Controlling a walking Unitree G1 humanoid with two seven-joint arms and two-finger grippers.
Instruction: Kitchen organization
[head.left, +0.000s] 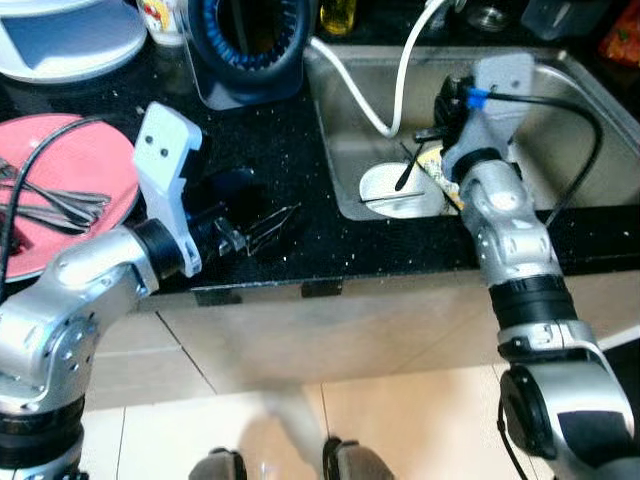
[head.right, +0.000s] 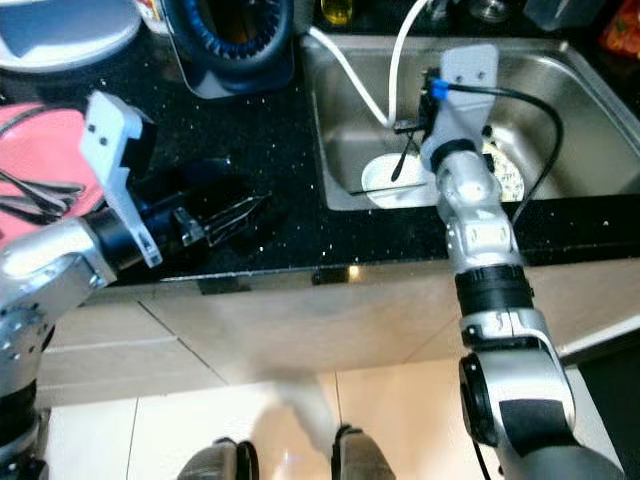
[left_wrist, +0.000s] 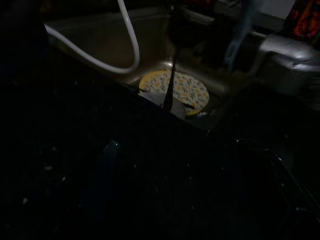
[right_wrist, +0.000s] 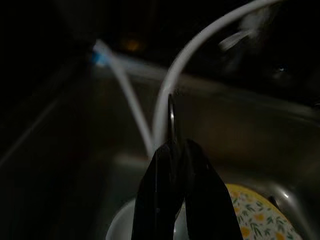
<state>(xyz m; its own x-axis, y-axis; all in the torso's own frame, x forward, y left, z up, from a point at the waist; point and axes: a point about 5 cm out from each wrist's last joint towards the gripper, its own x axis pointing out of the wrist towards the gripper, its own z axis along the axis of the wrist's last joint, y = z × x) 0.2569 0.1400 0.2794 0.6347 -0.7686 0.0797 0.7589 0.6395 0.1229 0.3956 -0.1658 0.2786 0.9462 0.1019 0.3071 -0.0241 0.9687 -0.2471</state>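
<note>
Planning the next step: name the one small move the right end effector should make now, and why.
Probably lower, to set the utensil down. The right end effector is shut on a thin dark utensil that reaches down toward the white plate in the sink, close beside the white hose.

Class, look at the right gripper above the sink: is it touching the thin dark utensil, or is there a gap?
Touching. In the right wrist view the right gripper has its black fingers closed around the thin dark utensil, which sticks out between their tips.
</note>
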